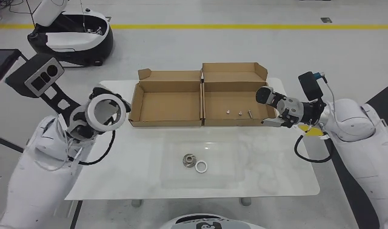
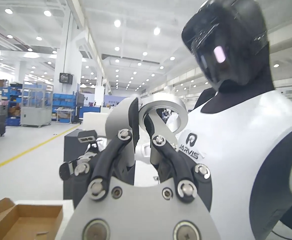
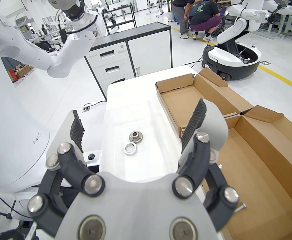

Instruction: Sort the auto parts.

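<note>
One large ring (image 2: 162, 99) in left pincer (image 2: 141, 113) — aloft.

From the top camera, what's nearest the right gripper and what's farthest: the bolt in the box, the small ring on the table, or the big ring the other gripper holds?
From the right gripper:
1. Bolt, in the right cardboard box, just beside it.
2. Small ring, on the table, in front of the boxes.
3. Big ring, clamped in the left gripper, at the opposite side.
</note>
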